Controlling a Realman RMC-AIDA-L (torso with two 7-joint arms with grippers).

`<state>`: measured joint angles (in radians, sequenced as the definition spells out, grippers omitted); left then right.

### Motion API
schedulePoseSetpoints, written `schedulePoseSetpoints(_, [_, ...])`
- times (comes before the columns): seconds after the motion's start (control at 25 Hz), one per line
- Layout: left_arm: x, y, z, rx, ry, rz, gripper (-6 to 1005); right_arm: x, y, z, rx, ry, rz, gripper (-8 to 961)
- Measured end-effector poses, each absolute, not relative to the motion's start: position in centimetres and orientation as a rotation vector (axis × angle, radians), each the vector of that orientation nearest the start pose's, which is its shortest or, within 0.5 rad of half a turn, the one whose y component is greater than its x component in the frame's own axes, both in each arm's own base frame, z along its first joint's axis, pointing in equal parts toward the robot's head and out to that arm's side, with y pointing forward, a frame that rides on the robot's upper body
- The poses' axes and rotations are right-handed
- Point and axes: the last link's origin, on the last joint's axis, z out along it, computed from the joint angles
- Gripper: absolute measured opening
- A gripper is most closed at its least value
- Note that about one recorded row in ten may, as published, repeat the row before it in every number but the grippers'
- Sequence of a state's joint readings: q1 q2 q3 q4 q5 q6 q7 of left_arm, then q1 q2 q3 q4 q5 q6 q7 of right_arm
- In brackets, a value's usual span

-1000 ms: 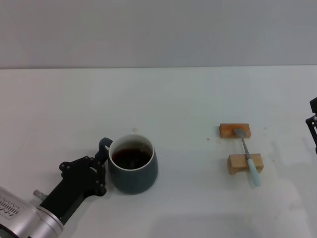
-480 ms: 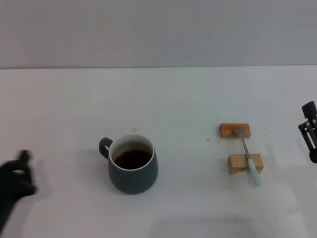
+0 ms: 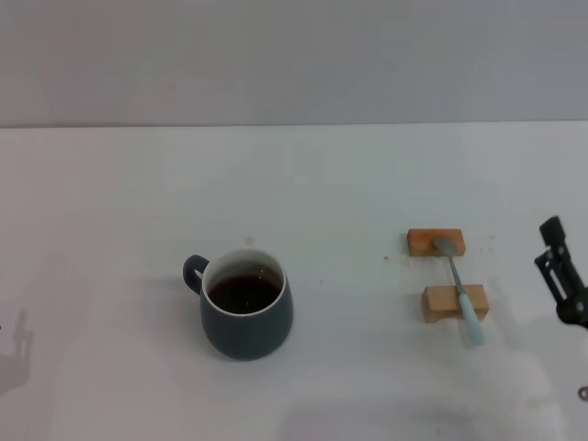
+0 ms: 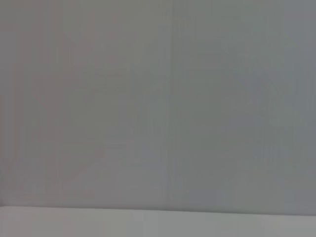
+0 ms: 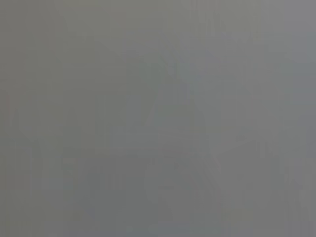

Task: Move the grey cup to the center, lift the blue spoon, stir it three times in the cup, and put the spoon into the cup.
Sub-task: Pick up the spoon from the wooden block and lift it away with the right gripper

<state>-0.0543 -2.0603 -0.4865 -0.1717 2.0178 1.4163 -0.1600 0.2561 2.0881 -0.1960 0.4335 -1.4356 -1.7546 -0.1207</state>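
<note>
The grey cup stands on the white table, left of middle, handle toward the left, dark brown liquid inside. The blue spoon lies across two small wooden blocks on the right, its silver bowl on the far block and its pale blue handle over the near block. My right gripper shows at the right edge, a little right of the spoon and apart from it. My left gripper is out of view. The right wrist view shows only plain grey, the left one also a pale strip of table along the bottom.
A grey wall stands behind the table's far edge. A faint shadow lies on the table at the left edge.
My left gripper has let go of the cup's handle side and drawn back out of view to the left. My right gripper has come further in from the right edge toward the spoon.
</note>
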Motion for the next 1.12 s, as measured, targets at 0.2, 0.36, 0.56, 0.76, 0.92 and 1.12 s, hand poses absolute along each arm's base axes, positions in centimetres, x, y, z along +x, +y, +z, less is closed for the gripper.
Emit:
schedulePoseSetpoints(0.2, [-39.8, 18.3, -0.6, -1.486, -0.649, -0.589, 497, 29.4, 19.8, -6.0, -1.574, 0.469, 0.893, 789])
schedulePoseSetpoints(0.36, [-40.0, 18.4, -0.4, -1.48, -0.648, -0.583, 622, 29.4, 18.8, -7.1, -1.611, 0.535, 0.879, 789])
schedulePoseSetpoints(0.56, [-40.2, 18.5, -0.1, -1.47, -0.642, -0.571, 754, 29.6, 18.5, -7.8, -1.634, 0.582, 0.848, 790])
schedulePoseSetpoints(0.76, [-40.5, 18.5, 0.2, -1.465, -0.634, -0.556, 846, 30.2, 18.1, -8.5, -1.652, 0.638, 0.806, 790])
schedulePoseSetpoints(0.92, [-40.6, 18.4, 0.3, -1.465, -0.632, -0.547, 862, 30.5, 17.9, -9.0, -1.667, 0.677, 0.779, 789])
schedulePoseSetpoints(1.12, [-40.6, 18.4, 0.4, -1.465, -0.631, -0.551, 862, 30.6, 17.8, -9.4, -1.683, 0.7, 0.761, 789])
